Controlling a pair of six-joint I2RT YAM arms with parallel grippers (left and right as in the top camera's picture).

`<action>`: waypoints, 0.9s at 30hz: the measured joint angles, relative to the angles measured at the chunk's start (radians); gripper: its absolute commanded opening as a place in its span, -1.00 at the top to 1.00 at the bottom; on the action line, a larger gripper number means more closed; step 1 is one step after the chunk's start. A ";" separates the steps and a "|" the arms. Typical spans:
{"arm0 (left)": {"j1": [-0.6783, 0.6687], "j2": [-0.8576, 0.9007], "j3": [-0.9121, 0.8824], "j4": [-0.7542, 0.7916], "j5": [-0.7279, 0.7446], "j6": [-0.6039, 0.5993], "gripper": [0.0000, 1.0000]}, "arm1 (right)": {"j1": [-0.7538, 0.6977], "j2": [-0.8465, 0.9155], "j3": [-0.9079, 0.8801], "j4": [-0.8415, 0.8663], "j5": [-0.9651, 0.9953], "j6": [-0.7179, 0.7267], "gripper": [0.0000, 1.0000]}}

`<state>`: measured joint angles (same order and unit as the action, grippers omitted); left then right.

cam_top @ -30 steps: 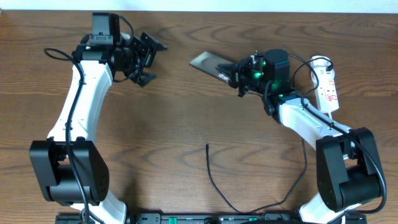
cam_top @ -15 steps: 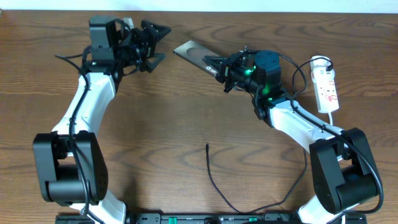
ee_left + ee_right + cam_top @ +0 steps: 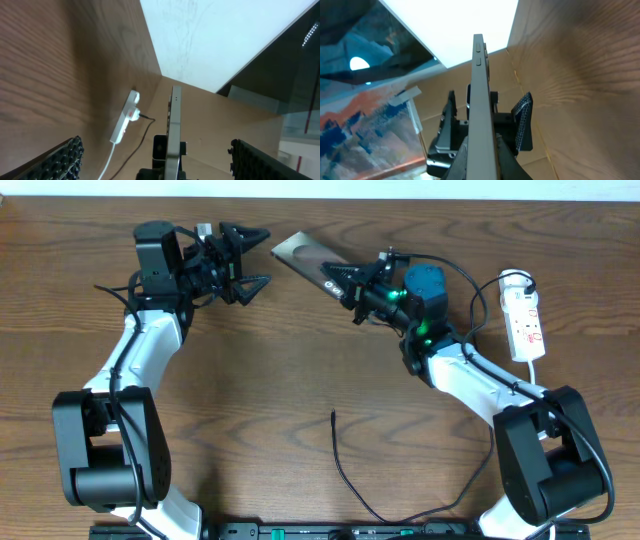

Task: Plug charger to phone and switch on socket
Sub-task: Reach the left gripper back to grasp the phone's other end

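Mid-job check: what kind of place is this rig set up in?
Probably an indoor robot workbench, in a lab or an office, though I can't tell which. The signs are a wood-grain table pushed against a plain white wall, and a white power strip lying on the tabletop.

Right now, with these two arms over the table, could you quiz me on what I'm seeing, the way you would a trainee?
1. True or false: the right gripper is shut on the phone, holding it up off the table.
2. Fill in: the socket lies on the side of the ___ arm.
3. Where is the plug tip of the charger? A) in the phone B) lying loose on the table C) in the socket

Key: 1 true; 2 right; 3 B.
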<state>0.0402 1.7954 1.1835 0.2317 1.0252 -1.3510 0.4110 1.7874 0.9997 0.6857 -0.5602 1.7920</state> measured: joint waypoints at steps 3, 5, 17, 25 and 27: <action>-0.015 0.000 0.000 0.009 0.001 -0.017 -0.82 | 0.018 0.000 0.000 0.000 0.006 -0.013 0.98; -0.031 0.000 0.000 0.013 -0.004 -0.023 -0.82 | 0.031 0.000 0.000 0.000 0.016 -0.019 0.98; -0.065 0.000 0.000 0.064 -0.044 -0.001 -0.82 | 0.056 0.000 0.000 0.004 0.053 -0.022 0.98; -0.068 0.000 0.000 0.065 -0.085 0.024 -0.82 | 0.082 0.000 0.000 0.004 0.086 0.030 0.97; -0.070 0.000 0.000 0.065 -0.089 0.024 -0.82 | 0.089 0.000 0.000 0.003 0.091 0.044 0.97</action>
<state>-0.0299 1.7954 1.1831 0.2966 0.9360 -1.3266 0.4995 1.7874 0.9997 0.6891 -0.4690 1.8359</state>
